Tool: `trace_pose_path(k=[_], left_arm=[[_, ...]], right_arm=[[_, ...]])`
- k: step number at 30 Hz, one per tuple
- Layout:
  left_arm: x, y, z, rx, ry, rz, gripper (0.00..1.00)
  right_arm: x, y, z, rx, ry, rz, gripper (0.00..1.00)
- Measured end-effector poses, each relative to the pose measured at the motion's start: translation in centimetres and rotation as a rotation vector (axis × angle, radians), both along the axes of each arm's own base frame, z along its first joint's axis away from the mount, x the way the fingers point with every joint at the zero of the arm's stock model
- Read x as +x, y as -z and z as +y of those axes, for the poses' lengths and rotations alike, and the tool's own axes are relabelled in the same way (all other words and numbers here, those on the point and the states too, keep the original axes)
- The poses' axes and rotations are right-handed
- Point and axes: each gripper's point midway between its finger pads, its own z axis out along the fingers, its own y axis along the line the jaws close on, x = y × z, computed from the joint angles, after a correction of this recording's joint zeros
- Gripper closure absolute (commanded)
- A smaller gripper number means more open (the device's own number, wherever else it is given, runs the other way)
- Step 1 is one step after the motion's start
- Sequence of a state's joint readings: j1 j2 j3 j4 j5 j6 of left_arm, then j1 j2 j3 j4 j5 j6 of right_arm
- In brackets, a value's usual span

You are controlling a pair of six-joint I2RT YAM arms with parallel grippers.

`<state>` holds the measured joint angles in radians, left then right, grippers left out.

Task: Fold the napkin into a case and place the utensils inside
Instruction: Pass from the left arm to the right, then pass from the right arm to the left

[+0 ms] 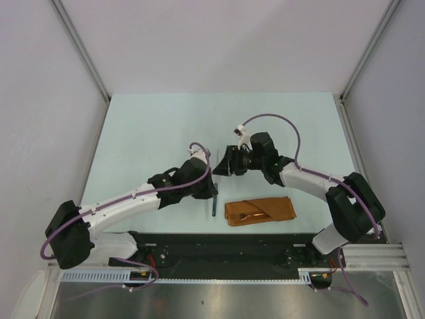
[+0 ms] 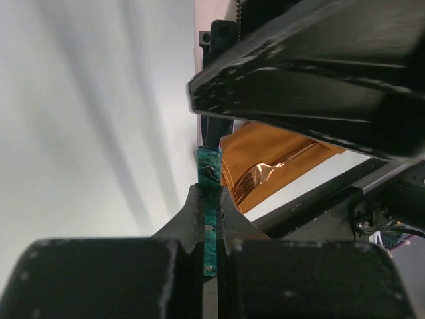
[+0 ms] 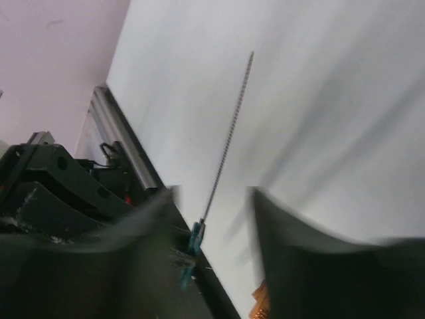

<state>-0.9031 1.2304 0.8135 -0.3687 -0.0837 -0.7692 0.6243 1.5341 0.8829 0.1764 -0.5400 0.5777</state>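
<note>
The napkin is folded into a rust-orange case (image 1: 260, 211) lying near the front edge of the table. A copper-coloured fork (image 2: 255, 178) lies in its folds with the tines showing. My left gripper (image 1: 214, 189) is shut on the dark teal handle of a knife (image 2: 211, 169), just left of the case. The thin blade (image 3: 230, 129) points away toward the table's middle. My right gripper (image 1: 222, 163) is open, hovering by the blade with the knife between its fingers (image 3: 292, 232). The right wrist view is blurred.
The black base rail (image 1: 219, 249) runs along the front edge just in front of the case. The pale table (image 1: 166, 126) stretches to the back, with grey walls on both sides. The two grippers are close together.
</note>
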Motion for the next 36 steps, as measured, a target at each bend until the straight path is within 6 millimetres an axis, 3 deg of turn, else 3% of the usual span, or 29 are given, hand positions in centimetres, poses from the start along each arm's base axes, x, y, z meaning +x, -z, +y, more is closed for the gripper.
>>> trace_pose_path(k=[1, 2, 3, 4, 7, 9, 12, 15, 18, 22, 25, 36], left_arm=[[0.0, -0.1, -0.1, -0.005, 0.004, 0.001, 1.00], [-0.1, -0.1, -0.2, -0.009, 0.007, 0.001, 0.90], [-0.1, -0.2, -0.3, -0.013, 0.011, 0.002, 0.58], [-0.2, -0.1, -0.3, -0.008, 0.021, 0.004, 0.49], [-0.5, -0.7, -0.2, 0.011, 0.082, -0.018, 0.39], [-0.1, -2.7, -0.3, -0.014, 0.136, -0.055, 0.37], [1.4, -7.3, 0.7, -0.103, 0.179, -0.123, 0.36], [3.9, -11.9, 2.5, -0.172, 0.196, -0.208, 0.35], [3.3, -14.0, 2.1, -0.202, 0.338, -0.231, 0.34], [1.2, -13.0, 0.8, -0.230, 0.516, -0.162, 0.36], [-0.7, -11.9, 0.1, -0.284, 0.624, -0.085, 0.40], [-4.6, -12.1, -0.7, -0.458, 0.795, 0.011, 0.49]], right_arm=[[-0.2, 0.1, 0.4, 0.008, -0.015, 0.002, 0.93], [-0.3, 0.3, 0.6, 0.013, -0.025, 0.010, 1.00], [-0.5, 0.4, 0.9, 0.026, -0.045, 0.025, 1.00], [-0.8, 0.4, 1.1, 0.045, -0.067, 0.048, 1.00], [-1.4, 0.0, 1.0, 0.078, -0.140, 0.052, 1.00], [-1.6, -0.4, 0.2, 0.097, -0.188, 0.046, 1.00], [-2.5, -0.6, -1.0, 0.127, -0.260, 0.046, 1.00], [-5.4, -1.1, -2.1, 0.159, -0.364, 0.053, 1.00], [-9.5, -2.4, -2.2, 0.183, -0.518, 0.037, 1.00], [-14.0, -4.2, -2.2, 0.214, -0.674, 0.011, 1.00], [-15.9, -5.2, -2.7, 0.229, -0.736, -0.001, 1.00], [-17.9, -5.0, -3.1, 0.219, -0.790, 0.026, 1.00]])
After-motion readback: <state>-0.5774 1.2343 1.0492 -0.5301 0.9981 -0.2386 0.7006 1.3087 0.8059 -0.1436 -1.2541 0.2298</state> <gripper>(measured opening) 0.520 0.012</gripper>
